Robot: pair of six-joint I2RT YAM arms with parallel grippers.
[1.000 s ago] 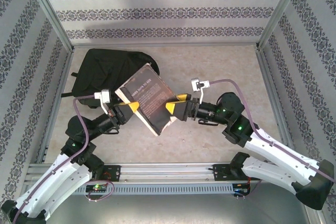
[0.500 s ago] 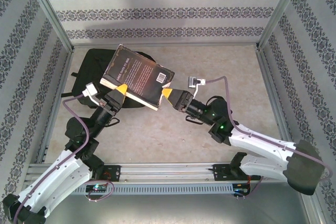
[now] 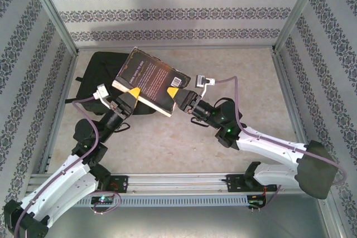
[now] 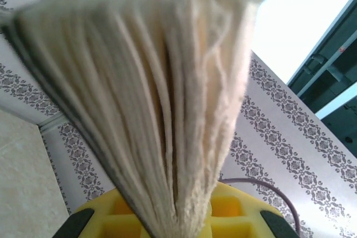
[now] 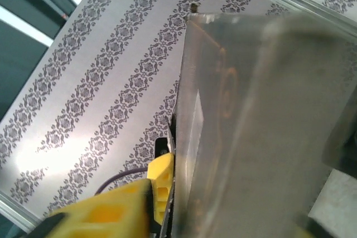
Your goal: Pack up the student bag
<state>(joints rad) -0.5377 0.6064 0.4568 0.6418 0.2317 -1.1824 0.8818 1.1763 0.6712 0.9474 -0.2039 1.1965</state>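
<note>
A black-covered book [image 3: 150, 81] hangs tilted in the air over the right part of the student bag [image 3: 95, 73], a black fabric backpack lying at the back left of the table. My left gripper [image 3: 132, 94] is shut on the book's near-left edge; in the left wrist view the cream page block [image 4: 150, 82] rises out of the yellow fingers [image 4: 237, 210]. At the book's near-right corner my right gripper [image 3: 175, 94] is closing on it, its yellow finger [image 5: 162, 185] pressed flat against the glossy cover [image 5: 251, 126].
Patterned walls and aluminium frame posts [image 3: 56, 15] enclose the beige table [image 3: 234, 71]. A metal rail [image 3: 178, 182] runs along the near edge by the arm bases. Purple cables loop off both wrists.
The left arm carried the book up and to the back left, from the table's middle to above the bag. The right gripper's jaws began closing onto the book's corner.
</note>
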